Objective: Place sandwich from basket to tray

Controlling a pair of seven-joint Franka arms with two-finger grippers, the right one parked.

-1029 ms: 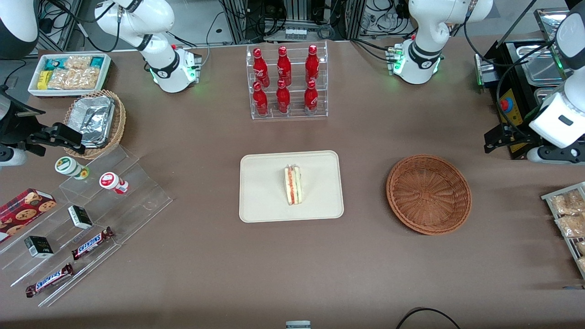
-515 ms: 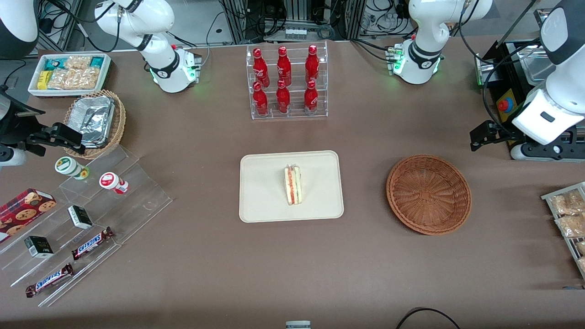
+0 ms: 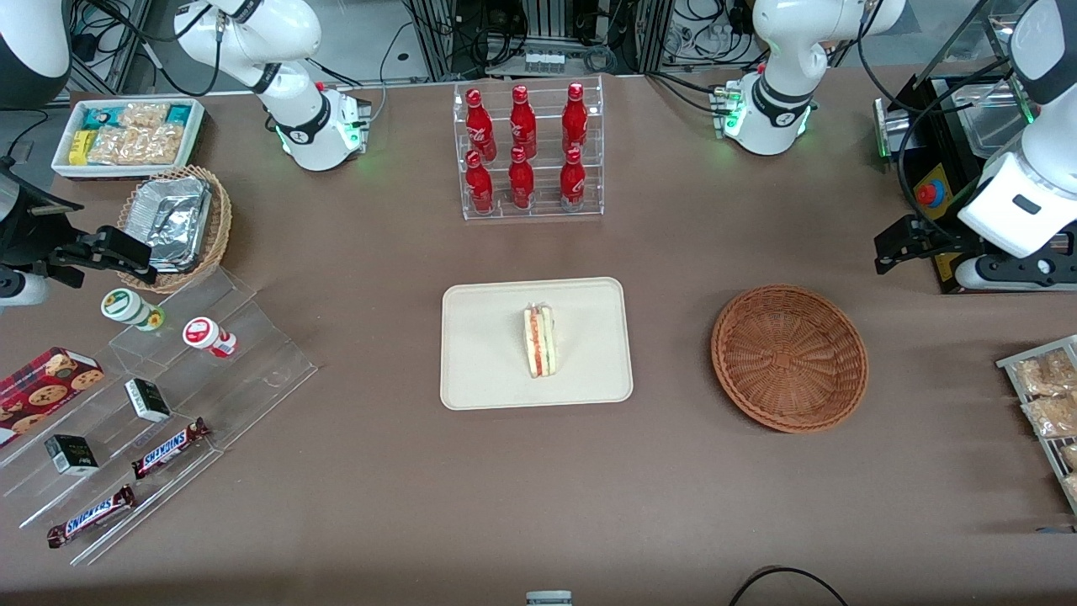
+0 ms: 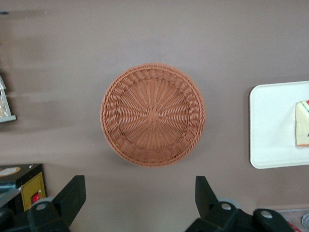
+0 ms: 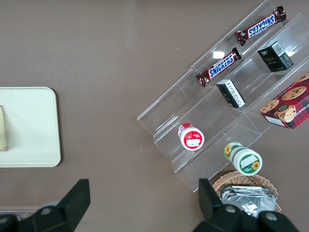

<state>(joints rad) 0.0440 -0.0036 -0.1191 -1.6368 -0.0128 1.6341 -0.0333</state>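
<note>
Since half a second earlier, only the left arm had shifted, swinging its pincer [image 3: 893, 246] a bit farther toward the working arm's end of the worktop [image 3: 353, 505]; everything else stayed put. That pincer hung empty with its fingers [image 4: 206, 193] spread wide apart, up above the worktop near the basket [image 3: 789, 358] and a little farther from the front camera. Basket had nothing in it. Sandwich [image 3: 539, 340] sat in the middle of the tray [image 3: 480, 370], well apart from the basket.
</note>
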